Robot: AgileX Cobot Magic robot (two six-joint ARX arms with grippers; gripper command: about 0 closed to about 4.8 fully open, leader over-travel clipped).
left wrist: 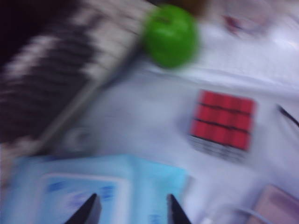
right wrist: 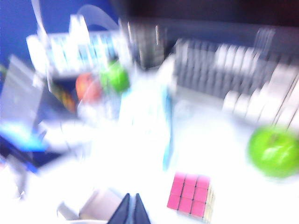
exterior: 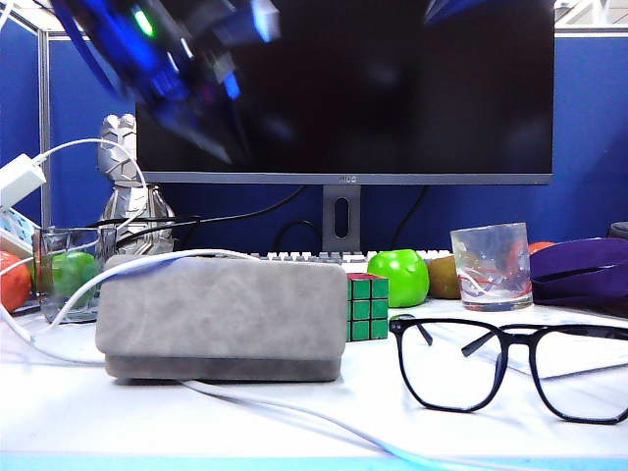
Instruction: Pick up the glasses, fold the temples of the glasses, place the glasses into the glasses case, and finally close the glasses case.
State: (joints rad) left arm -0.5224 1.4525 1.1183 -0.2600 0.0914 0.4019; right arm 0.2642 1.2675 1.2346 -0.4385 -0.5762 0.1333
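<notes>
The glasses (exterior: 510, 368) stand on the white table at the front right, black-framed, with the temples (exterior: 491, 337) unfolded and pointing back. The grey glasses case (exterior: 221, 314) lies left of centre with its lid down, and a corner of the case (left wrist: 278, 205) shows in the left wrist view. My left gripper (left wrist: 132, 211) hangs open with nothing between its fingers, above a light blue tissue pack (left wrist: 93, 186). In the exterior view the left arm (exterior: 167, 59) is a blur high at the upper left. My right gripper (right wrist: 132, 209) is shut and empty above the table, beside a blurred grey shape (right wrist: 100, 203) that looks like the case.
A Rubik's cube (exterior: 366, 306) stands right of the case, with a green apple (exterior: 397, 277), a keyboard (exterior: 304, 257) and a swirl-marked drinking glass (exterior: 491, 265) behind. A white cable (exterior: 275, 404) runs over and in front of the case. A monitor (exterior: 343, 88) fills the back.
</notes>
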